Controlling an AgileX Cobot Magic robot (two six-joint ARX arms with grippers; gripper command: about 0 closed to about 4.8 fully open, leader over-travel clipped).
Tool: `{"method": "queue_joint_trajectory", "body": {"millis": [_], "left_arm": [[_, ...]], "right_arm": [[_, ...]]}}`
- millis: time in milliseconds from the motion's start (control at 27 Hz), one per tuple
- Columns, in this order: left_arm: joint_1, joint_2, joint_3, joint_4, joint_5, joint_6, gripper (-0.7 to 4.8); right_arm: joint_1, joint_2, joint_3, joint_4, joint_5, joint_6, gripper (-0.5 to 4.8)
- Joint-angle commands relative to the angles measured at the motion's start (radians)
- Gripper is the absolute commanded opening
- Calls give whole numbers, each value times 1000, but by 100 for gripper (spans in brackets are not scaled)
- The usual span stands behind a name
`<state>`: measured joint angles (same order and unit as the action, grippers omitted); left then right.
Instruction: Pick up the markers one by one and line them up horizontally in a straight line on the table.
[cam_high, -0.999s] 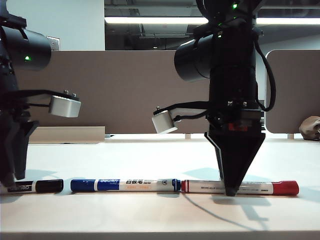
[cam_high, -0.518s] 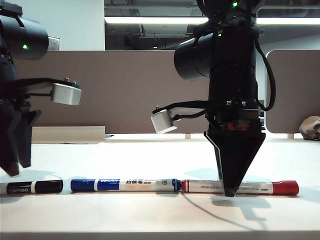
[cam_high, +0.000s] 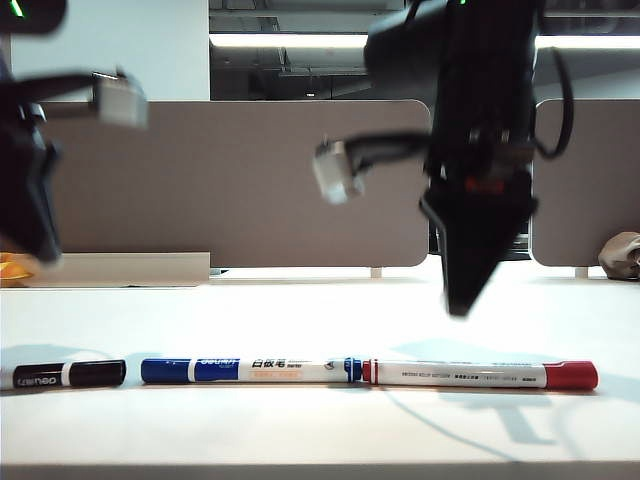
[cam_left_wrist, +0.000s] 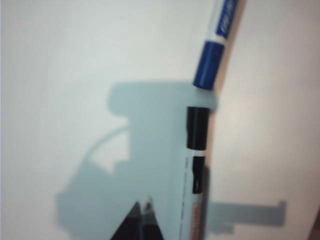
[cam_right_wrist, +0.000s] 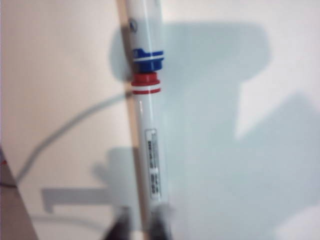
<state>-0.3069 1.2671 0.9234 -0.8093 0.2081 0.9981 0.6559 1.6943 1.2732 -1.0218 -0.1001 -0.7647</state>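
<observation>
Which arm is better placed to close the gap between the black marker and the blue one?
Left, probably: the left gripper hangs shut above the black marker at the row's left end, while the right gripper hangs over the red marker, beyond the blue marker.

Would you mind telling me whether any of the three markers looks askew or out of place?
The black one looks slightly askew to the blue one: the black marker, blue marker and red marker lie end to end on the table, with only a small gap after the black one.
</observation>
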Motion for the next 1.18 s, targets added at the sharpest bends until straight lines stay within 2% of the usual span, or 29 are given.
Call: {"method": "queue_joint_trajectory", "body": {"millis": [37, 148, 296, 370, 444, 592, 666, 962, 1036, 1184], "left_arm": [[0, -109, 2, -3, -63, -85, -6], [0, -240, 2, -4, -124, -169, -6], [0, -384, 2, 11, -97, -261, -6], [0, -451, 2, 48, -71, -343, -6], [0, -514, 2, 82, -69, -409, -6], [0, -636, 2, 113, -68, -484, -6], [0, -747, 2, 116, -47, -588, -6], [0, -960, 1, 116, -47, -679, -6], [0, -1023, -10, 117, -47, -707, -6], [0, -1076, -62, 131, -50, -727, -6]], "right_arm": [[1, -72, 2, -2, -3, 8, -5], [1, -169, 2, 10, -3, 16, -5], [1, -285, 2, 66, -7, 112, -6], [1, -342, 2, 104, -15, 162, -6], [1, -394, 2, 133, -44, 197, -6], [1, -490, 0, 199, -111, 290, -6], [2, -575, -1, 264, -152, 349, -6], [2, -774, -115, 464, -157, 428, -5], [2, -884, -250, 618, -157, 479, -5], [1, -986, -406, 789, -143, 557, -5]]}}
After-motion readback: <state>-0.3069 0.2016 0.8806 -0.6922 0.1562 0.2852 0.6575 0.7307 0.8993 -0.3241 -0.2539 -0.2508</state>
